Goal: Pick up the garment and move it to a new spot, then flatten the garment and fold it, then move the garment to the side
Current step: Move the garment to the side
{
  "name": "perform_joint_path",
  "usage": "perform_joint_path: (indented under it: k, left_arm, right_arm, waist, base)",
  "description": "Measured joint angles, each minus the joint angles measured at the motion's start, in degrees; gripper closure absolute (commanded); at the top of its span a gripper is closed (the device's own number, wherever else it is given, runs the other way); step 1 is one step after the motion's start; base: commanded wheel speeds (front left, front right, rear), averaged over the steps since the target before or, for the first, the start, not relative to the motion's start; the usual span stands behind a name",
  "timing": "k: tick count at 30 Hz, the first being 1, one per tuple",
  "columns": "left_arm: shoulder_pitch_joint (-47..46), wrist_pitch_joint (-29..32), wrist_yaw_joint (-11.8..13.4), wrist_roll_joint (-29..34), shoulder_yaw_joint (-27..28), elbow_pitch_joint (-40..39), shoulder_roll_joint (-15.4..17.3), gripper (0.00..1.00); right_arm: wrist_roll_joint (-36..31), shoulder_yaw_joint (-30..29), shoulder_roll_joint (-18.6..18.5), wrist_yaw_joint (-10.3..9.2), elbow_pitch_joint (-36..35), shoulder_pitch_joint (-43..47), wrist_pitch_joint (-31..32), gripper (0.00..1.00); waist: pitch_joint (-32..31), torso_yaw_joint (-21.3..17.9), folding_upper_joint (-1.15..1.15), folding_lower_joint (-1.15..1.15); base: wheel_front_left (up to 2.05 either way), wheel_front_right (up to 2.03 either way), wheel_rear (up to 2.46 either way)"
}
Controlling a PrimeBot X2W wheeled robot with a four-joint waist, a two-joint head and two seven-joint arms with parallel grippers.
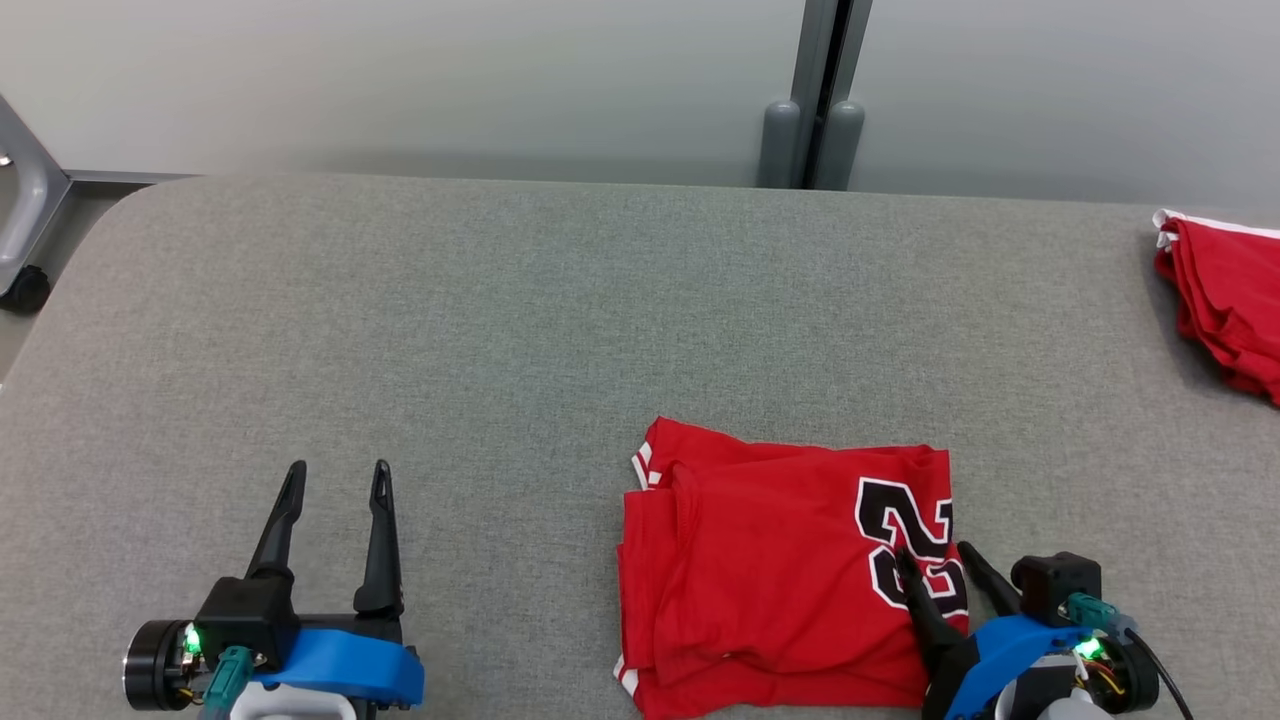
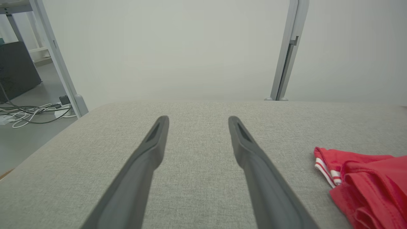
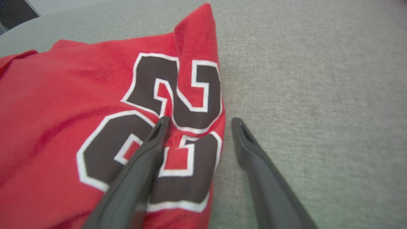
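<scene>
Folded stage, seen from my remote station. The garment (image 1: pixel 770 570), a red jersey, is lying on the grey counter (image 1: pixel 500 330) as a compact, roughly square packet near the front edge, so I am judging the moving, flattening and folding as done and only the shift to the side as left.

The right gripper (image 1: pixel 933 552) is hanging at the packet's right edge with its jaws spread and gripping nothing: one finger is lying over the print, the other over bare counter. Whether that finger is touching the cloth I cannot tell.

The left gripper (image 1: pixel 339 467) is idling well apart over bare counter, jaws likewise spread and empty.

A second red cloth (image 1: pixel 1225 290) is sitting at the far right.

The black, white-edged numerals (image 3: pixel 168 105) are showing a 2. The second digit is partly covered, and I am reading no brand.
</scene>
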Motion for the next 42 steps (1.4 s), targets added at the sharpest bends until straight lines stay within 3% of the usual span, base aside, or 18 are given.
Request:
perform_joint_path:
  k: [2,3,4,5,12,25,33,42]
  left_arm:
    - [-0.3,0.0,0.0,0.2,-0.1,0.2,0.0,0.0]
    - [-0.5,0.0,0.0,0.2,-0.2,0.2,0.0,0.0]
    - [-0.5,0.0,0.0,0.2,-0.3,0.2,-0.1,0.0]
    - [-0.6,0.0,0.0,0.2,-0.4,0.2,-0.1,0.0]
    - [-1.6,0.0,-0.1,0.2,-1.0,0.3,-0.5,0.0]
    - [-3.1,0.0,0.6,-0.1,-1.8,-2.0,-0.8,0.0]
    - [-5.4,0.0,1.0,0.2,-1.6,-4.5,-0.9,0.0]
    - [-8.9,0.0,0.4,1.3,-1.4,-4.7,-0.2,0.0]
  right_arm:
    - [0.6,1.0,0.2,0.0,1.1,-0.4,-0.4,0.0]
    - [1.1,1.8,0.2,-0.01,1.6,-0.7,-0.4,0.16]
    - [2.0,2.5,0.2,-0.09,1.8,-0.8,-0.4,0.55]
    - [2.7,3.2,0.3,-0.09,1.9,-0.9,-0.8,1.0]
    - [3.7,5.2,-0.2,0.02,2.1,-2.8,-2.6,1.0]
    - [3.5,5.3,-5.9,0.02,-2.3,-7.8,-3.8,1.0]
    - [4.9,1.7,-10.3,0.02,-4.3,-8.9,-4.0,1.0]
    - [5.6,-2.4,-11.2,0.01,-6.5,-8.7,-4.1,1.0]
  waist:
    - [0.1,-0.1,0.0,-0.01]
    - [0.2,-0.1,0.0,-0.01]
    - [0.3,-0.2,0.0,-0.01]
    - [0.4,-0.2,0.0,-0.01]
    - [1.4,-0.5,0.0,0.0]
    - [5.0,-0.2,0.01,0.0]
    - [9.1,-6.0,0.01,0.0]
    - [12.7,-15.0,0.01,0.0]
  base:
    - [0.0,0.0,0.0]
    - [0.0,0.0,0.0]
    - [0.0,0.0,0.0]
    - [0.0,0.0,0.0]
    - [0.0,0.0,0.0]
    - [0.0,0.0,0.0]
    - [0.0,0.0,0.0]
    - [0.0,0.0,0.0]
